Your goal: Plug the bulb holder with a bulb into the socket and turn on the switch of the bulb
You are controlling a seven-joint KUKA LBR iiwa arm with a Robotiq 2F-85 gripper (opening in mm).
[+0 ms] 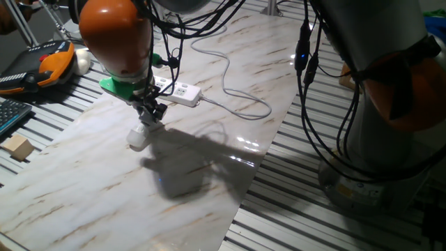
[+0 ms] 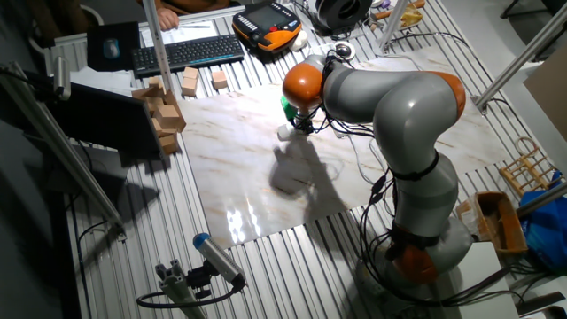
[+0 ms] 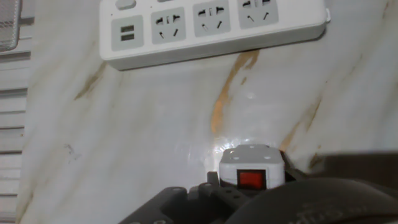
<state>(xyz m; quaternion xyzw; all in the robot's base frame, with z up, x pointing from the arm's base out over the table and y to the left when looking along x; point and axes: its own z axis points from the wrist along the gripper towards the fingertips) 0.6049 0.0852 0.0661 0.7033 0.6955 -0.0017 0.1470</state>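
Note:
My gripper (image 1: 150, 111) is shut on the bulb holder (image 1: 141, 132), a small white piece held low over the marble table top. Its rounded white bulb (image 1: 136, 142) points down and left, unlit. In the hand view the bulb holder (image 3: 251, 163) shows its red switch (image 3: 252, 180) between my dark fingers (image 3: 180, 202). The socket (image 1: 178, 91), a long white power strip, lies just behind and to the right of the gripper. In the hand view the socket (image 3: 211, 28) lies across the top with its outlets facing up. In the other fixed view my gripper (image 2: 301, 124) is holding the bulb holder (image 2: 284, 134).
The strip's grey-white cable (image 1: 240, 101) loops over the table to the right. An orange-black teach pendant (image 1: 49, 64), a keyboard (image 1: 10, 115) and a wooden block (image 1: 18, 148) lie at the left. Several wooden blocks (image 2: 161, 111) are stacked off the marble slab.

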